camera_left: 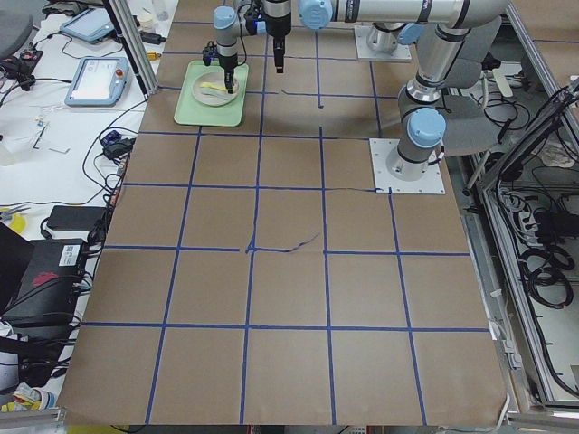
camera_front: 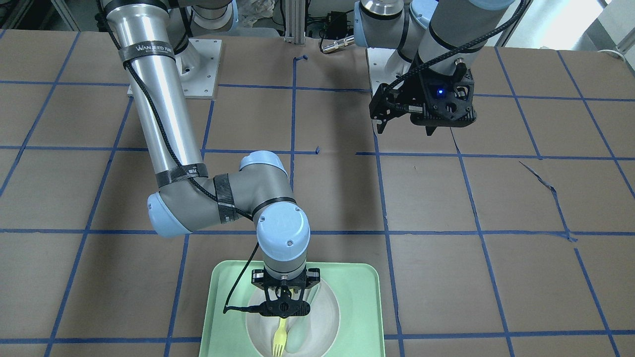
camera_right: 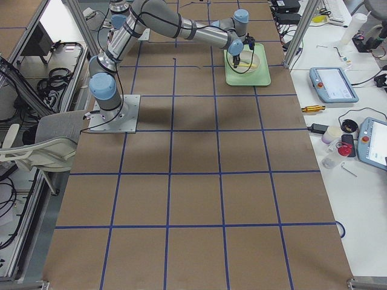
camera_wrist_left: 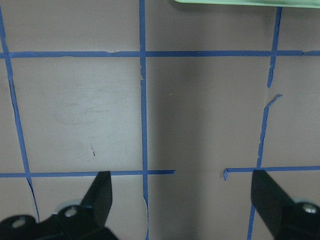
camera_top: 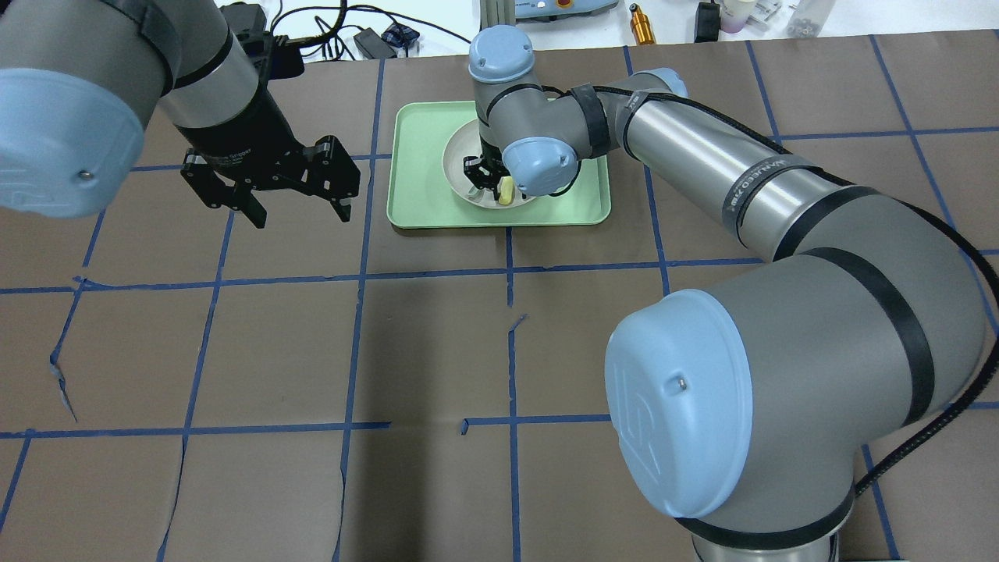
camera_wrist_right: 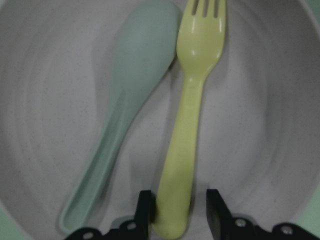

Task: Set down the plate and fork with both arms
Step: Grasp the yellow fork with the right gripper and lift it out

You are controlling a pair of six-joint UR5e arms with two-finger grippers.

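Observation:
The white plate (camera_front: 325,305) sits in the mint-green tray (camera_front: 359,302). The pale-yellow fork (camera_wrist_right: 192,100) lies flat in the plate, tines away from the wrist; it also shows in the front view (camera_front: 279,339). My right gripper (camera_wrist_right: 177,200) points straight down into the plate. Its fingers straddle the end of the fork's handle with a small gap on only one side. It shows from above too (camera_top: 478,181). My left gripper (camera_top: 301,217) hangs open and empty above the bare table, left of the tray (camera_top: 421,199); it also shows in the front view (camera_front: 406,130).
A pale grey-green spoon (camera_wrist_right: 135,100) lies in the plate right beside the fork, touching it near the bowl. The left wrist view shows brown table paper with blue tape lines and the tray's edge (camera_wrist_left: 225,2) at the top. Cables and gear lie beyond the table's far edge.

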